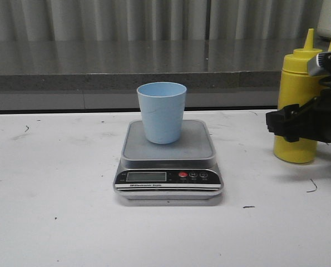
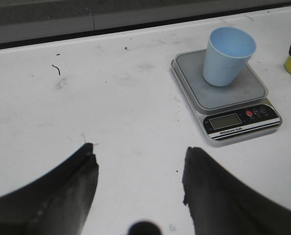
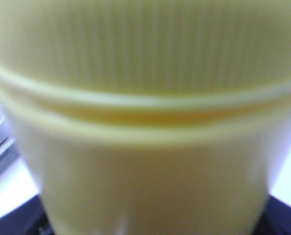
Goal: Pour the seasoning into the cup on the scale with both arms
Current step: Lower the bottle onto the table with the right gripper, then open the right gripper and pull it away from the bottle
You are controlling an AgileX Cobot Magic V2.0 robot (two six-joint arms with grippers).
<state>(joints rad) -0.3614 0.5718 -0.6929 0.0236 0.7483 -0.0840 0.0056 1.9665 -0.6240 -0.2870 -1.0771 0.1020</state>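
The yellow seasoning squeeze bottle [image 1: 297, 105] stands upright at the 3 o'clock edge of the front view, its long axis vertical and its nozzle pointing straight up, with the cap strap rising beside it. The right hand [image 1: 299, 125] is right at its body: dark fingers reach across the bottle's middle from the 3 o'clock side, and in the right wrist view the ribbed bottle wall [image 3: 145, 122] fills nearly everything, blurred from closeness. Whether that hand has closed onto the bottle or only brackets it cannot be told.

The light blue cup [image 1: 162, 112] sits upright on the grey platform of the silver digital scale [image 1: 168, 167], mid-tabletop [image 1: 54, 211], well apart from the bottle and toward 9 o'clock from it. So the bottle will probably have to travel toward 9 o'clock and tip its nozzle that way to reach the cup's mouth.

The left hand [image 2: 140, 186] hangs open over bare tabletop with nothing between its fingers; the scale [image 2: 223, 93] and cup [image 2: 227, 56] lie toward its 1 o'clock. The right arm is plainly the nearer one to the bottle.
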